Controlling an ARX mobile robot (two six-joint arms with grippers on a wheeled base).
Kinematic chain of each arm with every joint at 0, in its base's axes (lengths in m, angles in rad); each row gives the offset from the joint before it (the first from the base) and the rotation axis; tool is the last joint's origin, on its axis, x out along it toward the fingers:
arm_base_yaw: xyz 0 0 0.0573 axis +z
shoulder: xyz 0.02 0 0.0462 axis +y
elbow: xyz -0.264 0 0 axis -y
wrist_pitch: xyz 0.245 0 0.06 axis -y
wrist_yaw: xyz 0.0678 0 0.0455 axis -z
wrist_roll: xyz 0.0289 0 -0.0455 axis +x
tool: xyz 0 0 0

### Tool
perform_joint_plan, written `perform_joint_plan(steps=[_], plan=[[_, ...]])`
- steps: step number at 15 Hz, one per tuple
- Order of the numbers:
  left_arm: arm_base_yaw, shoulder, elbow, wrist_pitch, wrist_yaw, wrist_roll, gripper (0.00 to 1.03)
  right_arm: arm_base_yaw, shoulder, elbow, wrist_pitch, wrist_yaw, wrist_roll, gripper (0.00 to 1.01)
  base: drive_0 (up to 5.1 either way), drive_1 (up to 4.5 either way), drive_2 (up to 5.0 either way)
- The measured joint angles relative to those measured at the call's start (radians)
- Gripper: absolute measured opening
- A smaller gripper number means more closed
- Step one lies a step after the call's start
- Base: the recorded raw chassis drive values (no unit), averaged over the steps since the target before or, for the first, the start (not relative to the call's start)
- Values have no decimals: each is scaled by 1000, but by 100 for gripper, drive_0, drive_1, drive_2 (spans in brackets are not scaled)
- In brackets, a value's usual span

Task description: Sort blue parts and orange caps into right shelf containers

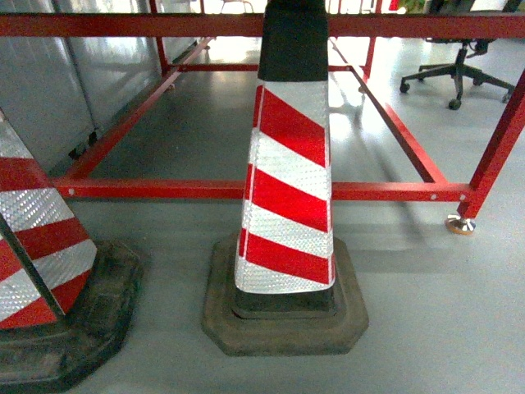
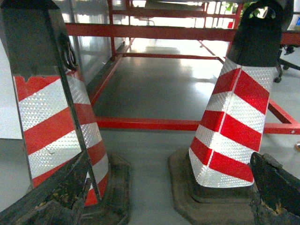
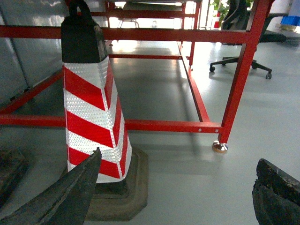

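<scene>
Floor [image 1: 426, 328] fills the head view, grey and smooth, with a red-and-white striped traffic cone [image 1: 285, 197] standing upright on its dark rubber base right in the middle. A second cone [image 1: 37, 246] sits at the left edge, cut off by the frame. Behind both runs a red steel frame [image 1: 377, 190], its low bar crossing just past the middle cone and a footed post at the right. An office chair [image 1: 458, 74] stands well beyond, top right. Neither arm shows here, and no blue parts, orange caps or bins appear in any view.

From the left wrist, the left tool [image 2: 164, 197] shows two worn black fingers [image 2: 56, 197] at the bottom corners, set wide apart with nothing between them. Both cones stand ahead, one near each finger, and the red frame lies behind them.

From the right wrist, the right tool [image 3: 173, 197] likewise has its fingers [image 3: 70, 197] spread, nothing held. One cone stands just beyond the left finger; the frame's post and foot stand to the right, the office chair farther back.
</scene>
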Motion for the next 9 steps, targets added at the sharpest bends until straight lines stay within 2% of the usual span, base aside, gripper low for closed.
perform_joint_plan(steps=[9], plan=[[0, 0, 0, 3, 0, 11, 98, 0, 0, 0, 2, -1, 0, 98, 0, 0, 0]])
